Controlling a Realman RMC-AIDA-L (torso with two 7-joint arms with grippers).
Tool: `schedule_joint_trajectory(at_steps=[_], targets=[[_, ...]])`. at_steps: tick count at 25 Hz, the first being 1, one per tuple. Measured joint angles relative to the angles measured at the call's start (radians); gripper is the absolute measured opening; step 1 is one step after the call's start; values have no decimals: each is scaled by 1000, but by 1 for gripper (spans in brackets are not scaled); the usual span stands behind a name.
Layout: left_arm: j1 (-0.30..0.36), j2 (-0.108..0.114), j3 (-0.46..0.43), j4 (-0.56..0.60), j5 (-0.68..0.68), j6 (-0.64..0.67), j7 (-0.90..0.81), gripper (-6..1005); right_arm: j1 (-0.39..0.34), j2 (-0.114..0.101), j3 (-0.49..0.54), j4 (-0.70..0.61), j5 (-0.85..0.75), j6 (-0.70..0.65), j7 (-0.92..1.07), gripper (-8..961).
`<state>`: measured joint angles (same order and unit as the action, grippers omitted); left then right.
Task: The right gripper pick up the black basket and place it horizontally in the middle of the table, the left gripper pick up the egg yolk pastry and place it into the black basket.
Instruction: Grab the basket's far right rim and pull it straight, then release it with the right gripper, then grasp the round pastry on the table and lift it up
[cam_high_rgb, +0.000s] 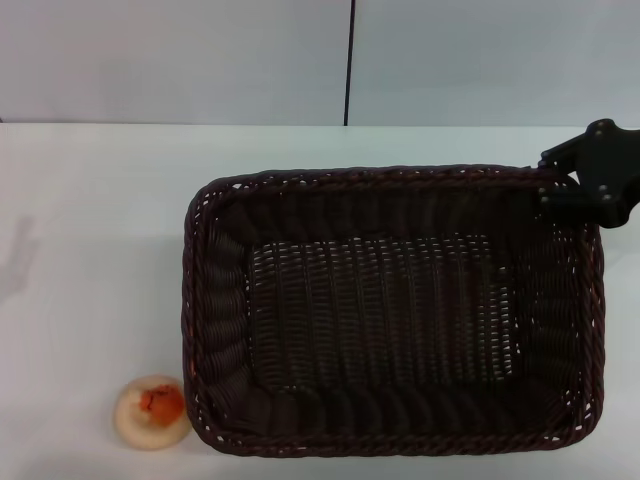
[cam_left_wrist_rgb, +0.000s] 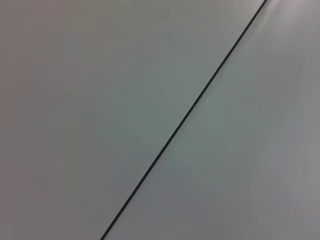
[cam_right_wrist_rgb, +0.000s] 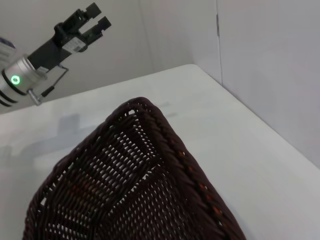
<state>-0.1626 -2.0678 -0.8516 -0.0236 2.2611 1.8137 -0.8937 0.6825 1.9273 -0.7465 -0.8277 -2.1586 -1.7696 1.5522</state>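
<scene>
1. The right gripper (cam_high_rgb: 572, 190) sits at the black basket's (cam_high_rgb: 390, 310) far right corner; its fingertips are lost against the dark wicker.
2. The basket's near rim stops just short of the head view's bottom edge.
3. The left gripper (cam_right_wrist_rgb: 95, 20) is held high, its arm cut off.

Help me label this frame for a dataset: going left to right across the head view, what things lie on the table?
Egg yolk pastry → black basket → right gripper, at the basket's far right corner. All over the white table.
</scene>
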Motion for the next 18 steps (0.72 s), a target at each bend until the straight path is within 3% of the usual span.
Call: schedule_joint_trajectory(at_steps=[9,18], targets=[[0,-2,13,-3,0,-1,-30,760,18,6,0,-5,1,51,-55,236],[15,-3,39,-13,0,-1,-30,751,77,7,3,-14,61,90,-114,375]])
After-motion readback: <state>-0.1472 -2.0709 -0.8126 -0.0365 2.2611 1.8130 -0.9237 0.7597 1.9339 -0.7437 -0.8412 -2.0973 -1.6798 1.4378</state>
